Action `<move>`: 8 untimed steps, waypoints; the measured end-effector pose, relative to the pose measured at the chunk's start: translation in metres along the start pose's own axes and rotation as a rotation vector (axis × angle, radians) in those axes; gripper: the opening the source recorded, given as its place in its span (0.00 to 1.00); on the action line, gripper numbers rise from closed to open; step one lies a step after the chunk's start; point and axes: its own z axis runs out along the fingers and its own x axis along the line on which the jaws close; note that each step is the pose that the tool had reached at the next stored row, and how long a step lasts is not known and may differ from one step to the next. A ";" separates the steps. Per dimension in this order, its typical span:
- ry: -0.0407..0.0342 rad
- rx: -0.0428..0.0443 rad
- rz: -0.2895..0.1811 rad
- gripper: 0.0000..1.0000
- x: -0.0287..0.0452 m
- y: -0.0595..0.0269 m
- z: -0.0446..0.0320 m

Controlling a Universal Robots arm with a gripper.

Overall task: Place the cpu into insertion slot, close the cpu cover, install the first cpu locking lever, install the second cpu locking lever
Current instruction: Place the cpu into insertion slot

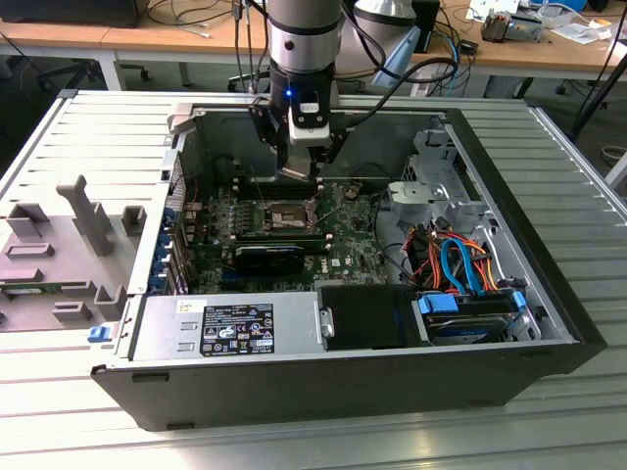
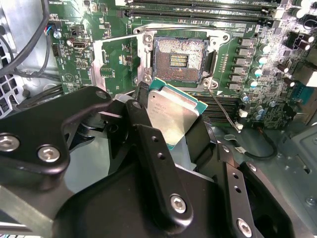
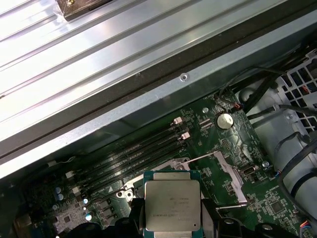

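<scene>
Exterior view's left: a grey fixture tray [image 1: 69,245] lies on the ribbed table, just beside the open computer case [image 1: 343,382]. Lower left inside the case sits the power supply [image 1: 225,328].

Centre, upper half: the arm comes down into the case, with the gripper [image 1: 302,176] directly over the insertion slot [image 1: 284,213].

In the second wrist view, the gripper's 2 black fingers [image 2: 148,144] are closed onto opposite edges of the cpu [image 2: 173,111], silvery top showing. The chip is held clear of the board, near the slot and not seated. The slot's dark pin field is bare. The cpu cover [image 2: 98,59] lies swung open beside the slot.

Exterior view's right: orange and blue cables [image 1: 456,259], with a blue drive caddy [image 1: 465,304] at lower right.
</scene>
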 end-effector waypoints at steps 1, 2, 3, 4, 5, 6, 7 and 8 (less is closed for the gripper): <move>0.0000 0.0000 0.001 0.54 0.0000 0.0000 0.0000; -0.0001 0.0000 0.001 0.54 0.0000 0.0000 0.0000; -0.0002 0.0000 0.002 0.54 0.0000 0.0000 0.0001; -0.0002 0.0000 0.002 0.54 0.0000 0.0000 0.0001; -0.0002 0.0000 0.003 0.54 0.0000 0.0000 0.0001; -0.0005 -0.0001 0.007 0.54 0.0000 0.0000 0.0003; -0.0009 -0.0002 0.012 0.54 0.0000 0.0000 0.0005; -0.0012 -0.0003 0.016 0.54 0.0000 0.0000 0.0006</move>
